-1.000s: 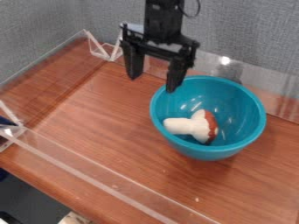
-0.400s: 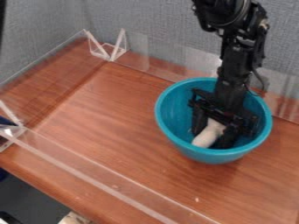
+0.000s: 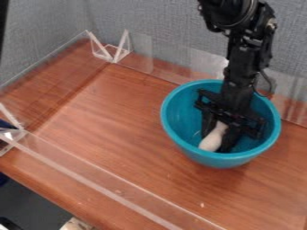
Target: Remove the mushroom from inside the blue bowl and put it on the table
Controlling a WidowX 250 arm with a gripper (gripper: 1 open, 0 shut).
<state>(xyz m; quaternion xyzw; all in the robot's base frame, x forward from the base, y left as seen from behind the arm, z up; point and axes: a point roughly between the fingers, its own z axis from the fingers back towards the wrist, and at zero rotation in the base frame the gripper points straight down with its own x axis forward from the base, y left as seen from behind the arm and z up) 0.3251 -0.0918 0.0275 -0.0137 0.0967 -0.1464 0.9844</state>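
Gripper (image 3: 228, 131) is pointing almost straight down inside the blue bowl (image 3: 180, 115), jaws drawn narrow around the mushroom (image 3: 213, 140). The cream stem is showing just below and left of the fingers; the reddish cap is mostly hidden behind them, so exactly where the pads are biting cannot be told. Whether the grip is firm also cannot be read from this view.

Mushroom is sitting low in the bowl, near its centre, apparently still resting on the bowl floor. Bowl is standing near the right edge of the table (image 3: 96, 108), close to the far-right corner and the clear acrylic wall there.

Risks, as judgement:
- Pinch may be catching only the rounded cap or the stem end. A smooth toy held off-centre is likely to squirt out or swing once lifted, dropping back into the bowl.
- Glossy, deep bowl walls: a fingertip dragging on the inner wall during the lift could tip or carry the light bowl along.
- Bowl is near the table edge; any sideways pull before clearing the rim could shove it against the acrylic wall.
- Release spot needs open wood well left of the bowl, since the mushroom may roll.
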